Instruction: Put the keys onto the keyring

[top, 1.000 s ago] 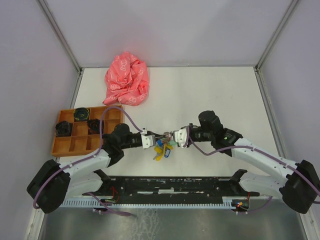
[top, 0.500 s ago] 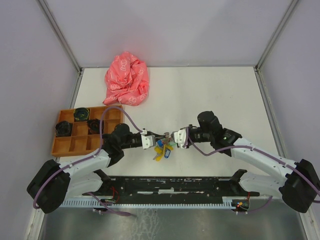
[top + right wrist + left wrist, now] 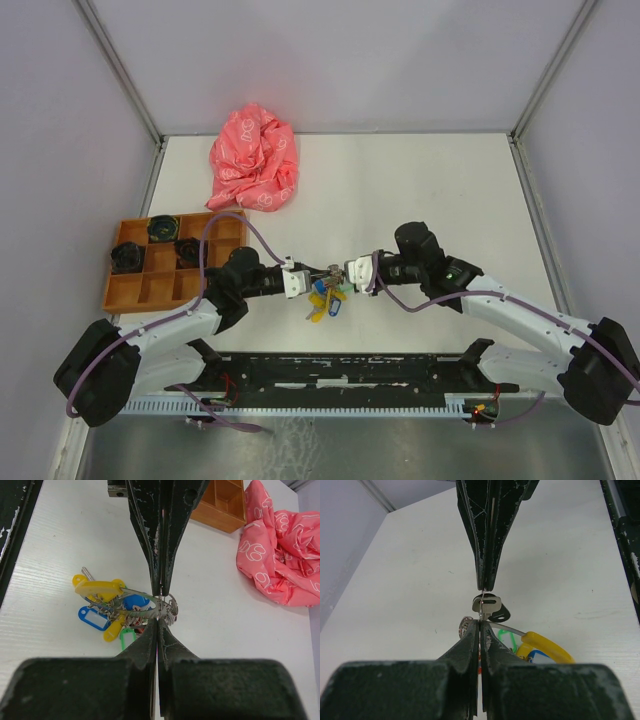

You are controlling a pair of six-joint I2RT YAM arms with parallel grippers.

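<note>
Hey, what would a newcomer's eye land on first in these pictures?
The left gripper and right gripper meet tip to tip at mid-table, both shut on a keyring beside a bunch of keys and coloured tags. Behind them lies a crumpled pink cloth, with an orange tray at the left.

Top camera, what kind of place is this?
Probably a robot lab workcell: a white table walled by plain panels, two arms bolted to a rail, staged props like an orange tray and pink cloth.

A white table point(image 3: 420, 180) is being enclosed by pale lilac walls point(image 3: 340, 60) — left, right and far — and is being evenly lit.
</note>
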